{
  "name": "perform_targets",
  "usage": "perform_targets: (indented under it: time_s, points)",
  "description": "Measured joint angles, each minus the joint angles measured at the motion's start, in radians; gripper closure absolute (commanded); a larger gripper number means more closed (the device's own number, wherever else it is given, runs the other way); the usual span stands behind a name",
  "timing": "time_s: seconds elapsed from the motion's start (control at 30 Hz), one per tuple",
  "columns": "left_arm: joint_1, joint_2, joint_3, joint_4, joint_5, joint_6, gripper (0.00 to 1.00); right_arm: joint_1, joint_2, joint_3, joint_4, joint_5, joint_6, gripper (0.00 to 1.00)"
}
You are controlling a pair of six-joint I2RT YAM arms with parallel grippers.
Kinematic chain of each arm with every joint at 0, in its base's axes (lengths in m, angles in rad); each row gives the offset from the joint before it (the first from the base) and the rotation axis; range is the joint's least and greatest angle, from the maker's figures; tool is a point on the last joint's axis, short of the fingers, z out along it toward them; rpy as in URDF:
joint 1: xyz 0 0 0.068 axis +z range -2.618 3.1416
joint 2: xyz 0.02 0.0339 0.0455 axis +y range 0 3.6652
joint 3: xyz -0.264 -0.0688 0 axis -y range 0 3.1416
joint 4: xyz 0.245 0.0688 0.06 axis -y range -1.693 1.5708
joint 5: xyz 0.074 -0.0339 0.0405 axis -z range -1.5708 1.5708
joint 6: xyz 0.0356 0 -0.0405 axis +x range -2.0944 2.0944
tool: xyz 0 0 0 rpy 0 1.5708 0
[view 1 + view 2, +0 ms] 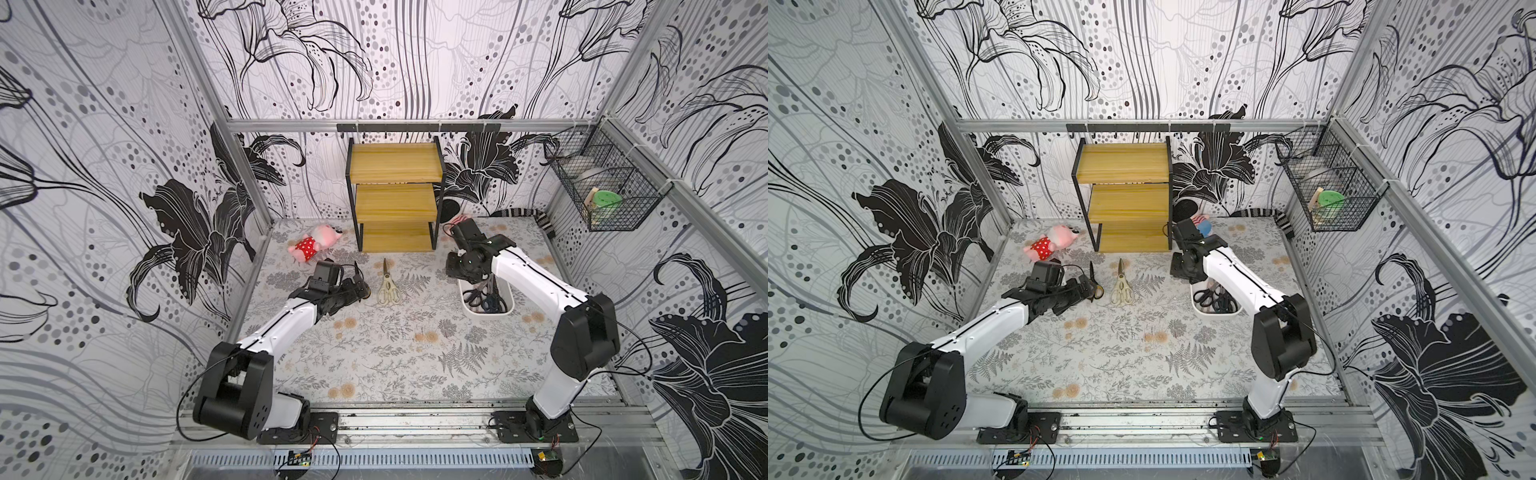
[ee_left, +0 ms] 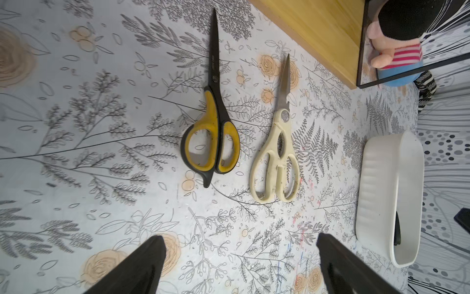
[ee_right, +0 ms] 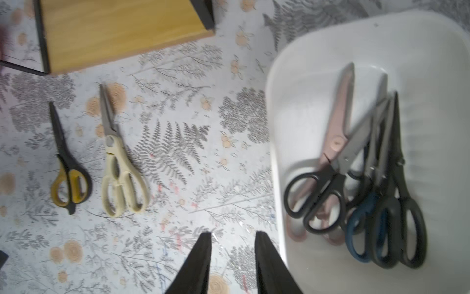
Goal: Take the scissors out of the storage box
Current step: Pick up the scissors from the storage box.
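Note:
The white storage box lies right of the table's middle. It holds several scissors: a pale pink pair, a dark blue pair and black pairs. Two scissors lie on the table side by side: a cream pair and a yellow-black pair. My left gripper is wide open and empty, just short of their handles. My right gripper hangs beside the box's rim, over the table. Its jaws are partly apart with nothing between them.
A wooden three-step shelf stands at the back centre. A pink plush in a red dress lies to its left, and a second plush to its right. A black wire basket hangs on the right wall.

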Motion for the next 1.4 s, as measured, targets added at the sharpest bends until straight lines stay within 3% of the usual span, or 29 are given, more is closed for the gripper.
perform_targets:
  time_s: [0.23, 0.57, 0.9, 1.2, 1.4]
  points:
    - [-0.063, 0.134, 0.117, 0.024, -0.001, -0.003, 0.02, -0.142, -0.121, -0.225, -0.008, -0.034, -0.004, 0.66]
    - [-0.079, 0.172, 0.148, 0.051, 0.000, -0.043, 0.02, -0.295, -0.121, -0.299, 0.035, -0.107, -0.047, 0.69]
    - [-0.079, 0.134, 0.122, 0.053, -0.037, -0.066, 0.02, -0.317, 0.000, -0.296, 0.103, -0.142, -0.061, 0.70]
    - [-0.079, 0.080, 0.084, 0.051, -0.076, -0.080, 0.02, -0.325, 0.052, -0.278, 0.140, -0.156, -0.076, 0.83]
    - [-0.079, 0.080, 0.084, 0.049, -0.087, -0.080, 0.02, -0.325, 0.053, -0.276, 0.140, -0.159, -0.079, 0.84]
